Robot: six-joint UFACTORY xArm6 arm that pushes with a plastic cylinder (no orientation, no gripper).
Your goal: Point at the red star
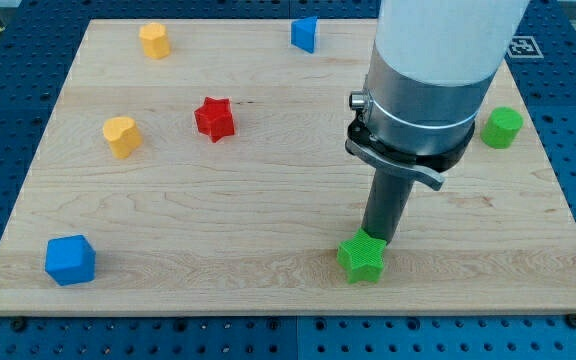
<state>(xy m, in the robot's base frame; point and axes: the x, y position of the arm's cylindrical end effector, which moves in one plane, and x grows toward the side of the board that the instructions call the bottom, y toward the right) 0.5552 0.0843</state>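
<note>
The red star (214,118) lies on the wooden board (268,200), left of the middle in the upper half. My tip (377,240) stands far from it, toward the view's lower right. The tip touches the top edge of a green star (362,257) near the board's bottom edge. The arm's white and grey body (428,80) rises above the rod and hides part of the board's upper right.
A yellow block (154,40) and a blue block (305,34) sit near the top edge. Another yellow block (122,136) lies left of the red star. A blue cube (70,260) is at the bottom left. A green cylinder (502,127) is at the right.
</note>
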